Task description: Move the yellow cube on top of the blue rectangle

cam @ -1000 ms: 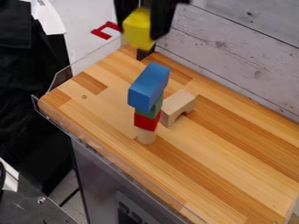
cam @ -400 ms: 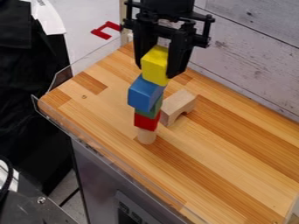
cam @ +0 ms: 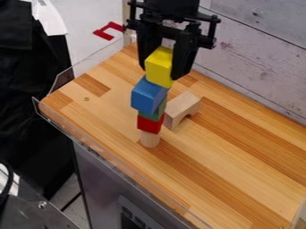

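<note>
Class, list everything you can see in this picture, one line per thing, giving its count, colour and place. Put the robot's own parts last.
Cube: 1, yellow, between the gripper's fingers, at the stack's top
Rectangular block: 1, blue, below the cube
Small block: 1, green, under the blue
Block: 1, red, under the green
Cylinder: 1, bare wood, stack's base
Arch block: 1, bare wood, beside the stack
Tabletop: 1, wood-toned, beneath the blocks
Plank wall: 1, whitish, behind
Gripper: 1, black, over the stack
</note>
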{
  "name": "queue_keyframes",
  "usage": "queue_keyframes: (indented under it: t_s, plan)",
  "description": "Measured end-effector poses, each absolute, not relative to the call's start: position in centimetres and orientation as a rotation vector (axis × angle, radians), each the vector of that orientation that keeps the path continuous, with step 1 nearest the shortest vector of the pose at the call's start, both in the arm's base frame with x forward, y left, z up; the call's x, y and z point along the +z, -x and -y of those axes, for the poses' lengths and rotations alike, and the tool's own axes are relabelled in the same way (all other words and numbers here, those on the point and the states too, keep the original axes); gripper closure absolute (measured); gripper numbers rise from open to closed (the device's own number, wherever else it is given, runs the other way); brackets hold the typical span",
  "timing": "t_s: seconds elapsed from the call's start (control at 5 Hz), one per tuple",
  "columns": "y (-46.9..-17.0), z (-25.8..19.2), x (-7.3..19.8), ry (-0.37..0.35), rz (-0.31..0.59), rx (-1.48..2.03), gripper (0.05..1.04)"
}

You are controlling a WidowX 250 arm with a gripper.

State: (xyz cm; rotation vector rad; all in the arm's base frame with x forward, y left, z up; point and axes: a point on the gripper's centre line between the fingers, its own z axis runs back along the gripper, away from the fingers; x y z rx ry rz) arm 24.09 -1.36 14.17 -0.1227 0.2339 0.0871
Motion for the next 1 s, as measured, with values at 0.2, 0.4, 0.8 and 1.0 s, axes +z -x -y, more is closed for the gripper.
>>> queue_keyframes:
  t_s: [0.2, 0.4, 0.8, 1.0]
  plan:
    - [-24.4, 0.8, 14.4, 0.112, -0.221, 0.100, 0.504]
    - [-24.5, 0.5, 14.3, 0.111, -0.217, 0.106, 0.504]
    - [-24.7, 0.2, 13.2, 0.107, -0.256, 0.104, 0.453]
    - [-24.8, 0.0, 12.9, 0.108, -0.259, 0.121, 0.160]
